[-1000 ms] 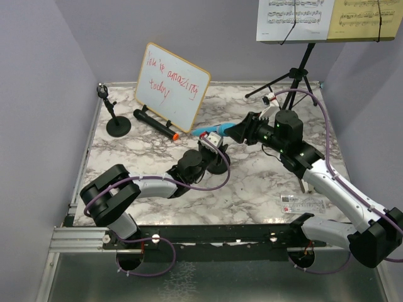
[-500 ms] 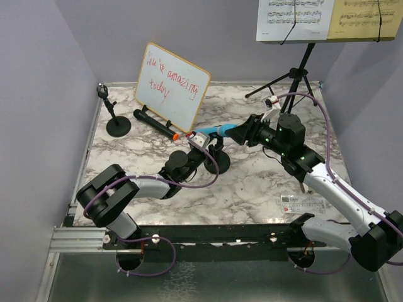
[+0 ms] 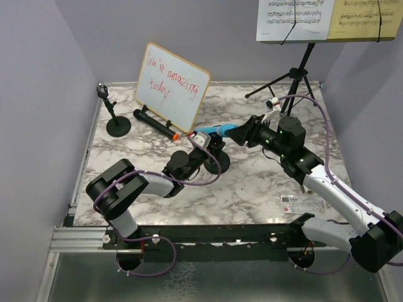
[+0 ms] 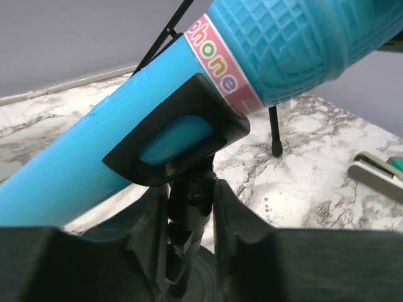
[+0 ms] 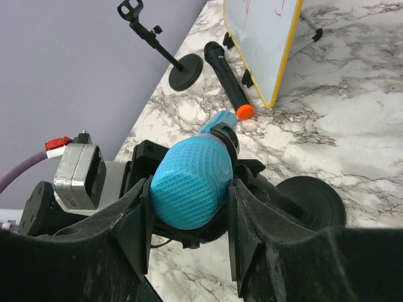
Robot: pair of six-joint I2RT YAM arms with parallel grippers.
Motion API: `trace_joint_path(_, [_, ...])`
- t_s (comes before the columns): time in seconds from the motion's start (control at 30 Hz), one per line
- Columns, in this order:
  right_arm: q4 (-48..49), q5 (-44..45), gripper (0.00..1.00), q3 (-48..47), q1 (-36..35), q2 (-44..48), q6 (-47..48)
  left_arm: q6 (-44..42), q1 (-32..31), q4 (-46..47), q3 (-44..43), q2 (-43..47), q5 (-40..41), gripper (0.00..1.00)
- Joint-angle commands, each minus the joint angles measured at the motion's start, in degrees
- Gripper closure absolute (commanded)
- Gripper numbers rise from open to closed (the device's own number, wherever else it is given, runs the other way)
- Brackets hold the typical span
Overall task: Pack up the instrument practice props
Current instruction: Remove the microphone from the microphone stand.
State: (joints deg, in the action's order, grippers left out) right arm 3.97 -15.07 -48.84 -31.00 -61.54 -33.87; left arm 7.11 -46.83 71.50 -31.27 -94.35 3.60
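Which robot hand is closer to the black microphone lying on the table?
Left. The left gripper grips the mic holder just right of the black microphone; the right gripper holds the blue microphone by its head, farther right.

blue microphone [image 5: 189, 182], black holder [image 4: 191, 202], grey-veined white table [image 3: 252, 184]

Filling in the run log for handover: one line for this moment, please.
right gripper: shut on blue microphone head | left gripper: shut on mic holder stem | microphone: seated in holder clip
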Motion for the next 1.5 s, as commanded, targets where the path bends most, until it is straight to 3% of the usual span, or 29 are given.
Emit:
trace_joint_path(0.0, [-4.62,-3.53,0.97,3.22,-0.37,1.40,-1.73,1.44,0.36,2.81,-1.10,-1.36,4.91,0.83])
trace_joint_path(0.1, [-7.13,-2.55,1.00,4.35,-0.37,2.78,-0.97,2.34,0.41,2.85,-0.69,-1.37,6.98,0.95])
trace_joint_path(0.2, [-8.90,-2.31,0.99,5.70,-0.37,3.55,-0.09,2.81,0.60,2.73,-0.27,-1.43,8.67,0.99])
trace_joint_path(0.73, [-17.48,-3.76,0.99,8.53,-0.29,9.91,6.54,1.94,4.70,-3.57,2.14,0.94,13.51,1.00])
trace_joint_path(0.97, [-25.87,-5.30,0.98,4.60,-0.37,7.89,10.40,-3.45,4.87,-3.66,2.17,0.86,4.92,1.00])
trace_joint_path(1.13, [-31.40,-4.18,0.50,-3.15,-0.36,4.46,10.86,-6.05,4.73,-3.31,2.69,1.22,1.08,1.00])
trace_joint_path(1.27, [-32.59,-3.88,0.21,-7.43,-0.31,1.03,10.84,-6.47,4.72,-3.30,2.79,1.17,0.05,1.00])
trace_joint_path(1.33, [-32.69,-4.56,0.14,-9.38,-0.20,-1.00,11.24,-6.58,4.73,-3.22,2.79,1.08,-0.75,1.00])
trace_joint_path(1.47, [-32.16,-5.94,0.09,-12.79,0.43,-4.36,12.62,-6.85,4.72,-2.85,3.01,1.10,-2.98,1.00])
